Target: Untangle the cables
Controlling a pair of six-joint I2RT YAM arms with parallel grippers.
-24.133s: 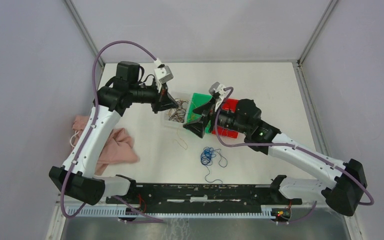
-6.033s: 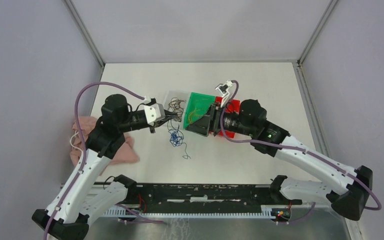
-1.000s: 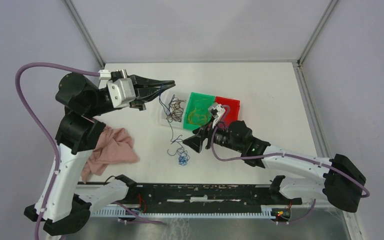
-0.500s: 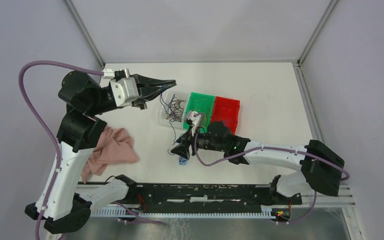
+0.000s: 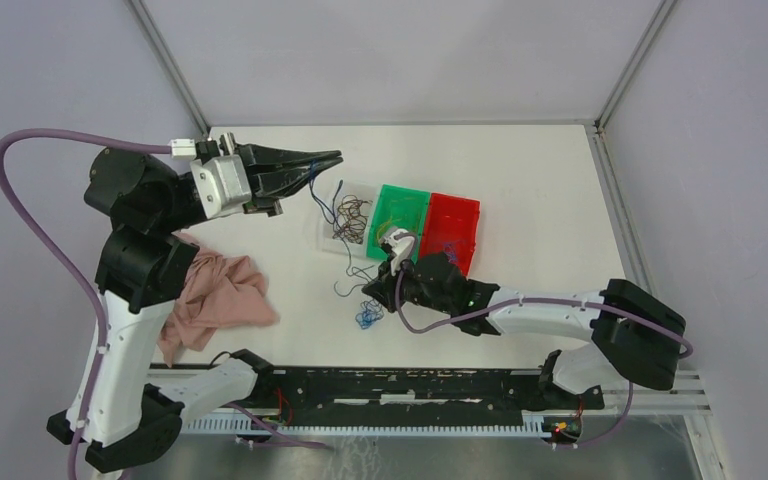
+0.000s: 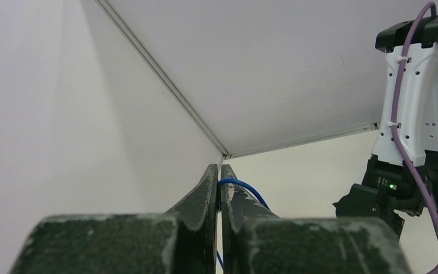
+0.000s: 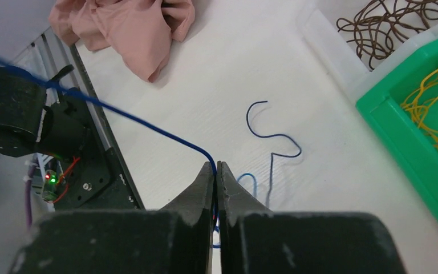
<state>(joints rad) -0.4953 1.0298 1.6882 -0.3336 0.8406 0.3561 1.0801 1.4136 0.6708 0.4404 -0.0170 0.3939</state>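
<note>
My left gripper (image 5: pixel 335 157) is raised above the table's far left and shut on a thin blue cable (image 5: pixel 316 196) that hangs down from its tips. In the left wrist view the blue cable (image 6: pixel 246 189) loops out between the closed fingers of that gripper (image 6: pixel 217 166). My right gripper (image 5: pixel 368 290) is low over the table, shut on the same blue cable (image 7: pixel 120 112), which runs taut up and to the left from its tips (image 7: pixel 216 164). A small blue tangle (image 5: pixel 365 318) lies just below it. A loose dark blue strand (image 7: pixel 274 137) lies on the table.
A clear tray (image 5: pixel 332 238) holds brown cables (image 7: pixel 388 23). Next to it are a green tray (image 5: pixel 400 195) with yellow cables (image 7: pixel 433 97) and a red tray (image 5: pixel 460 205). A pink cloth (image 5: pixel 215 300) lies at the left. A black rail (image 5: pixel 410 385) runs along the near edge.
My right gripper has come in over the blue tangle and shut on the blue cable. The left gripper, still shut on it, has risen.
</note>
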